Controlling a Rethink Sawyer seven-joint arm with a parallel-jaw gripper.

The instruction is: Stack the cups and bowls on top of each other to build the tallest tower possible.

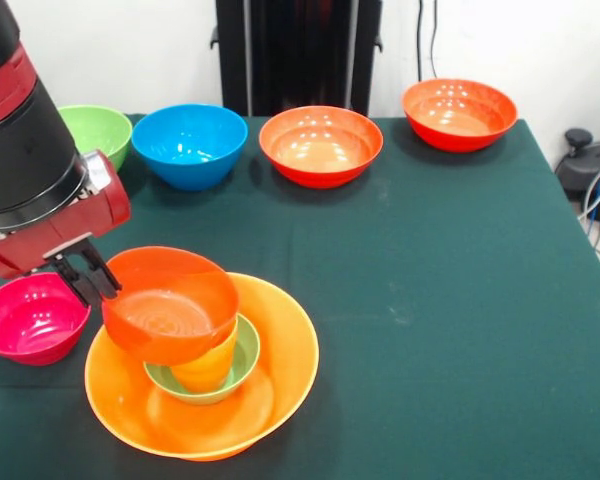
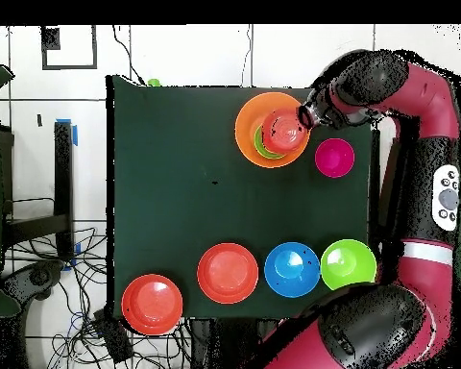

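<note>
The tower stands at the table's front left. Its base is the largest orange bowl (image 1: 270,370) (image 2: 246,135), holding a small green bowl (image 1: 242,358) (image 2: 261,147). An orange cup (image 1: 208,365) stands in the green bowl. A small red-orange bowl (image 1: 170,305) (image 2: 285,127) hangs from my gripper above the cup, slightly tilted. My gripper (image 1: 98,290) (image 2: 308,115) is at that bowl's left rim. Its fingers (image 1: 108,275) are closed, the nearer one touching the rim from outside. A small green object, perhaps the green cup (image 2: 155,83), sits at the table's edge in the overhead view.
A pink bowl (image 1: 30,318) (image 2: 334,157) lies just left of the tower, under my arm. Along the far edge stand a green bowl (image 1: 95,130) (image 2: 348,264), a blue bowl (image 1: 190,145) (image 2: 292,269) and two red-orange bowls (image 1: 320,145) (image 1: 458,113).
</note>
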